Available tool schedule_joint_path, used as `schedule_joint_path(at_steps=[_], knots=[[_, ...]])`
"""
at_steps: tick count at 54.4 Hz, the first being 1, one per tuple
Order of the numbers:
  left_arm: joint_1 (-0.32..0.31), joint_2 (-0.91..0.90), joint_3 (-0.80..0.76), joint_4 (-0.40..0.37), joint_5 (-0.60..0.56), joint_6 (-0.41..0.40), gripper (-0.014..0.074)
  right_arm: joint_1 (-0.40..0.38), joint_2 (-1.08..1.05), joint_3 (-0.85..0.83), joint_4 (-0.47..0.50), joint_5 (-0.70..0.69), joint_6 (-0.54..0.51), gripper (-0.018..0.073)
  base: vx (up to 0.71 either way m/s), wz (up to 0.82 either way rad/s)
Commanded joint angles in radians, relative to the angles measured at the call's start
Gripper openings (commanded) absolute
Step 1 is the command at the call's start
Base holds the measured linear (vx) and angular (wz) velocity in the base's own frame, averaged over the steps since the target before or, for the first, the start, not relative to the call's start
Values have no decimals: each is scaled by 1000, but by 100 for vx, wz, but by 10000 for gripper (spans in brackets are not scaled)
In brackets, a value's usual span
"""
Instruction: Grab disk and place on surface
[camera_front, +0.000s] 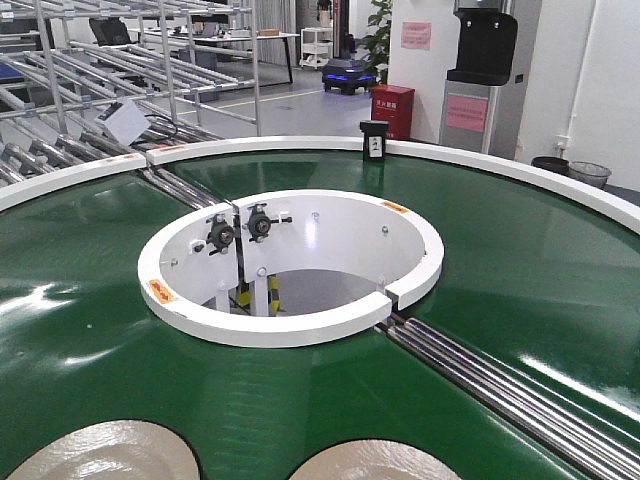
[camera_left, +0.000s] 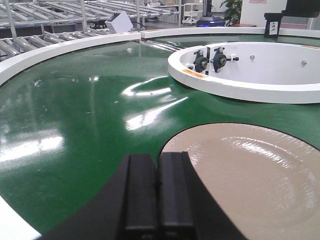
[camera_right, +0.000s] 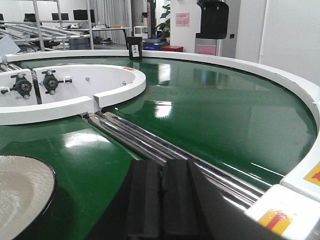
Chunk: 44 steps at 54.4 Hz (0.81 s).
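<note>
Left wrist view | left gripper (camera_left: 158, 167) jaws pressed together, empty; right gripper (camera_right: 161, 172) the same | disk (camera_left: 250, 175) lies flat on green belt (camera_left: 75, 125), on the robot's side of white ring (camera_left: 240, 92) | steel tabletop out of sight | advice: part jaws first, pinch disk's near rim, lift level

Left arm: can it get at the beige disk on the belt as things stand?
Probably yes. The disk lies flat on the green belt just ahead and right of the left gripper, nothing between them. The gripper is shut, though, so it would need to open first.
</note>
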Motion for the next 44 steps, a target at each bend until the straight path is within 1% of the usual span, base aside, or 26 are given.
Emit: schedule_joint_path(at_steps=[1, 33, 44], knots=[[-5, -5, 16, 1, -89, -6, 1, -6, -10, -4, -11, -83, -6, -9, 0, 0], [-5, -5, 16, 1, -91, -6, 1, -6, -10, -4, -11, -83, -6, -9, 0, 0], [-5, -5, 16, -1, -204, 0, 1, -6, -10, -4, -11, -94, -6, -9, 0, 0]])
